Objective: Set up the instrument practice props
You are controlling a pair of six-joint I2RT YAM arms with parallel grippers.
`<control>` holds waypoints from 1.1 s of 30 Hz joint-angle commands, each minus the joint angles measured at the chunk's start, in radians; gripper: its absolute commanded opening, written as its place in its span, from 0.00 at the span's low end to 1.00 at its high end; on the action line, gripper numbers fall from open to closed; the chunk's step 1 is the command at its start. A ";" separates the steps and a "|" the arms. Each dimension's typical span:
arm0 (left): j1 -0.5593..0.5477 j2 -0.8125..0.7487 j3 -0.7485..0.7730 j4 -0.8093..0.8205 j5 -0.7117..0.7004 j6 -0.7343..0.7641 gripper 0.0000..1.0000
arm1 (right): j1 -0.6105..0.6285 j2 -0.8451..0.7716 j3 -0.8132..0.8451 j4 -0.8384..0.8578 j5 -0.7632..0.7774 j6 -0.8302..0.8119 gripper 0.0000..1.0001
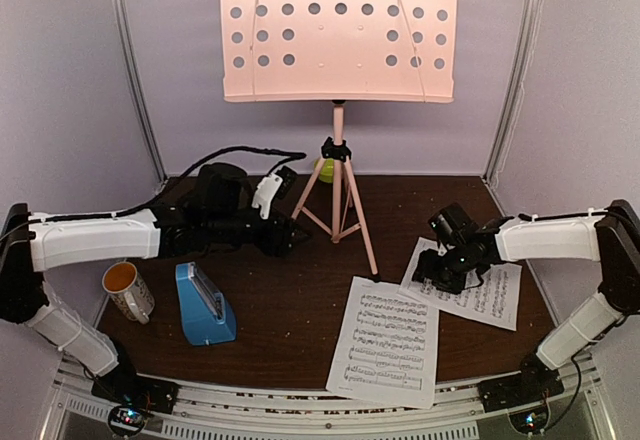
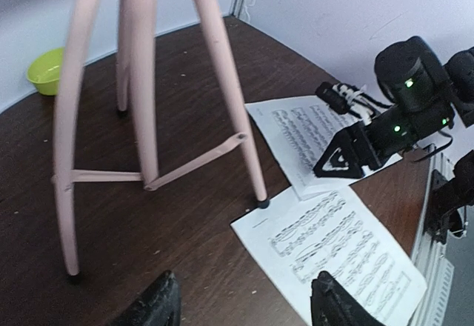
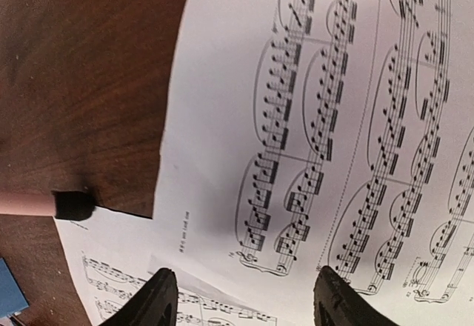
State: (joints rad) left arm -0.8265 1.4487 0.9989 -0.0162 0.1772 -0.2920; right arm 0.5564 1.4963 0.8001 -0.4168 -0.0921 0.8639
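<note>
Lying flat on the table [image 1: 290,310], the far sheet-music page [image 1: 497,298] is judged to be very light, thin and limp. It can be expected to bend and hang when it is lifted, and to slide on the smooth wood if it is only pushed. A hold in the middle is hardly possible, so an edge or a corner should be taken, perhaps the left edge, where dark wood is shown just beside the paper in the right wrist view. The right fingers [image 3: 157,300] are held apart with nothing between them. The page is seen directly under them, but whether it is touched cannot be told. The near page [image 1: 385,342] lies beside it, the corners apparently overlapping, close to one foot of the music stand [image 1: 338,30]. The left fingers [image 2: 159,307] are also spread and empty, pointed toward the stand legs and not over either page.
</note>
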 commanded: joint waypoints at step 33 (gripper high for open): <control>-0.379 0.572 0.325 0.198 -0.277 -1.015 0.64 | -0.201 0.101 -0.091 0.103 -0.155 -0.122 0.41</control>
State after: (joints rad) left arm -1.1995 1.9945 1.2888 0.1635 -0.0795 -1.2293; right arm 0.3416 1.5482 0.7532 -0.3279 -0.1776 0.7364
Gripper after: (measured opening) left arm 0.645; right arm 0.425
